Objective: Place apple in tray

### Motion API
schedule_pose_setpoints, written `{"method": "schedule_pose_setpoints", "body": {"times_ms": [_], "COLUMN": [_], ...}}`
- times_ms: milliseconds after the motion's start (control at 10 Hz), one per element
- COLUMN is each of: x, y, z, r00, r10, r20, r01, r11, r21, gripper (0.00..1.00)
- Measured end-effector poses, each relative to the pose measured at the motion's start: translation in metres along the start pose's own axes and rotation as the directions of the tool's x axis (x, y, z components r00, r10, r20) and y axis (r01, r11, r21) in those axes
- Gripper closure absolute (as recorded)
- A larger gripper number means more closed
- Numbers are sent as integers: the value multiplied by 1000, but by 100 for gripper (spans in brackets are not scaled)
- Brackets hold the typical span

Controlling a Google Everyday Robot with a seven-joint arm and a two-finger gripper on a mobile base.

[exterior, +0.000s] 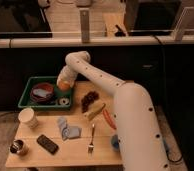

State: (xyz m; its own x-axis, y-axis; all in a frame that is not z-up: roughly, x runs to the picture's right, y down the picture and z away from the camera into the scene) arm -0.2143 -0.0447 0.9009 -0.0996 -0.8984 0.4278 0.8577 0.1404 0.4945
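Note:
The apple is a small orange-yellow fruit at the tip of my gripper. The gripper hangs down from the white arm over the right end of the dark green tray at the table's back left. It is opening to let go of the apple, which sits just above the tray's right inner part. The fingers are mostly hidden behind the wrist and the fruit.
In the tray are a reddish-brown bowl and a tape roll. On the table are dark grapes, a red chili, a fork, a blue cloth, a paper cup, a phone and a can.

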Motion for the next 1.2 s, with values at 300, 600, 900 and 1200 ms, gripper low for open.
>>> {"method": "schedule_pose_setpoints", "body": {"times_ms": [300,600,900,1200], "x": [0,-3,-5,-7], "y": [-7,-11,-11,-11], "z": [7,10,7,4], "r00": [999,996,993,991], "r10": [-45,-80,-109,-130], "r20": [24,50,43,37], "r01": [44,79,107,128], "r11": [999,996,993,990], "r21": [17,35,54,61], "gripper": [24,20,20,20]}}
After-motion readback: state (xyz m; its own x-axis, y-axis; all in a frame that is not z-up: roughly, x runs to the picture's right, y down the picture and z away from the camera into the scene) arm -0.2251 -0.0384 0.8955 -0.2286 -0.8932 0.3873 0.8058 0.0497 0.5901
